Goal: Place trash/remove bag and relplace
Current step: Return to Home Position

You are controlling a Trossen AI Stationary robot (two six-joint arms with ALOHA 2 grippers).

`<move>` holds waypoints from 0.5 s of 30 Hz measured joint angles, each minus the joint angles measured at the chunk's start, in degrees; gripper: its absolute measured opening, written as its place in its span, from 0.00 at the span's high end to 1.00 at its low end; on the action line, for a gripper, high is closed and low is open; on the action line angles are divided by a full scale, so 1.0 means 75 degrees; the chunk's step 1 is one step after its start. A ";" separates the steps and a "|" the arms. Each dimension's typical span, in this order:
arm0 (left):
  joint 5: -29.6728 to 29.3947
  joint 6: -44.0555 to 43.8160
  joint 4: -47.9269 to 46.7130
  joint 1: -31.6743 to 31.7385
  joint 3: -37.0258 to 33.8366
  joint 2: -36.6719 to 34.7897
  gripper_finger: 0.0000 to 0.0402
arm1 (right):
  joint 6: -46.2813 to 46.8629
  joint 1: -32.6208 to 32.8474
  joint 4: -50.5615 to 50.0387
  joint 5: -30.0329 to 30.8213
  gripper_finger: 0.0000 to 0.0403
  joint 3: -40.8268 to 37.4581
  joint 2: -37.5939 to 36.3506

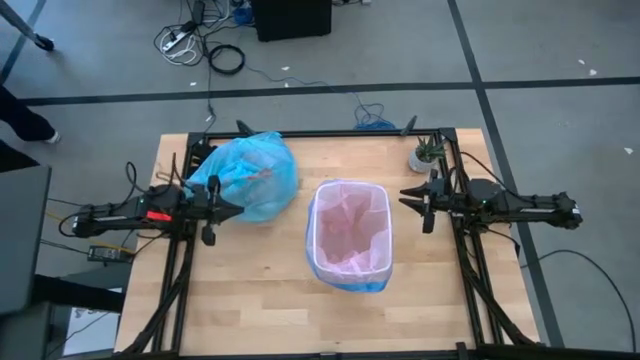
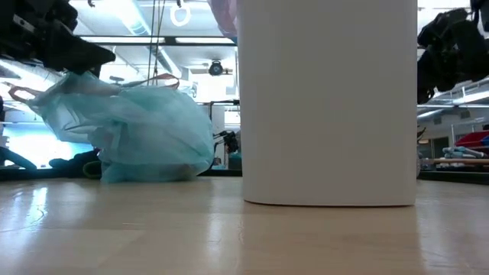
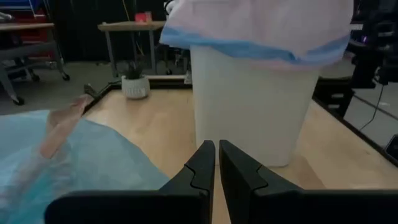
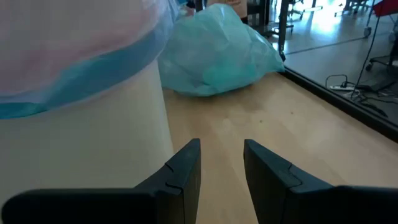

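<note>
A robotics lab or workshop: wooden desk (image 1: 260, 300) on a black frame (image 1: 330, 132), loose cables (image 1: 225, 58) across grey floor (image 1: 100, 60), strip lights (image 2: 122, 11) overhead, another worktable (image 3: 130, 26).

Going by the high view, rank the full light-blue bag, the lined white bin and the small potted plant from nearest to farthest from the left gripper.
1. Light-blue bag: right beside the left gripper, at the back left.
2. White bin: in the middle, a gap beyond those fingers.
3. Potted plant: back right, close to the right gripper.
</note>
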 joint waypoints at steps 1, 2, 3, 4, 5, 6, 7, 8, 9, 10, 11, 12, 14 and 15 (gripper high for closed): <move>-0.0001 0.0031 -0.0031 0.0000 0.0002 0.0003 0.92 | 0.0056 0.0000 0.0235 0.0000 0.73 -0.0136 -0.0011; -0.0006 0.0051 -0.0133 0.0000 0.0002 0.0006 0.92 | 0.0122 0.0000 0.0474 0.0001 0.73 -0.0261 -0.0010; -0.0006 0.0057 -0.0259 0.0000 0.0002 0.0006 0.92 | 0.0178 0.0000 0.0706 0.0004 0.73 -0.0393 -0.0013; -0.0006 0.0048 -0.0386 0.0000 0.0002 0.0006 0.92 | 0.0203 0.0000 0.0922 0.0002 0.73 -0.0517 -0.0013; -0.0028 0.0028 -0.0485 0.0000 0.0002 0.0006 0.92 | 0.0268 0.0000 0.1068 0.0004 0.73 -0.0629 -0.0010; -0.0074 0.0019 -0.0550 0.0000 0.0002 0.0006 0.92 | 0.0330 0.0000 0.1132 0.0006 0.73 -0.0708 -0.0008; -0.0153 0.0019 -0.0584 0.0000 0.0002 0.0006 0.92 | 0.0365 0.0000 0.1181 0.0015 0.73 -0.0773 -0.0010; -0.0253 0.0029 -0.0575 0.0000 0.0002 0.0006 0.92 | 0.0410 0.0000 0.1189 0.0012 0.73 -0.0823 -0.0010; -0.0398 0.0051 -0.0557 0.0000 0.0002 0.0006 0.92 | 0.0470 0.0000 0.1191 0.0015 0.73 -0.0865 -0.0010; -0.0536 0.0087 -0.0538 0.0000 0.0002 0.0006 0.92 | 0.0540 0.0000 0.1188 0.0012 0.73 -0.0901 -0.0010; -0.0674 0.0133 -0.0528 0.0000 0.0002 0.0006 0.92 | 0.0591 0.0000 0.1190 -0.0009 0.73 -0.0934 -0.0010; -0.0784 0.0157 -0.0530 0.0000 0.0002 0.0006 0.92 | 0.0616 0.0000 0.1202 -0.0056 0.73 -0.0961 -0.0011; -0.0888 0.0186 -0.0505 0.0000 -0.0002 0.0006 0.92 | 0.0721 0.0001 0.1220 -0.0137 0.73 -0.0988 -0.0010; -0.0903 0.0185 -0.0330 0.0000 -0.0067 0.0005 0.92 | 0.0741 0.0003 0.1219 -0.0151 0.73 -0.0992 -0.0010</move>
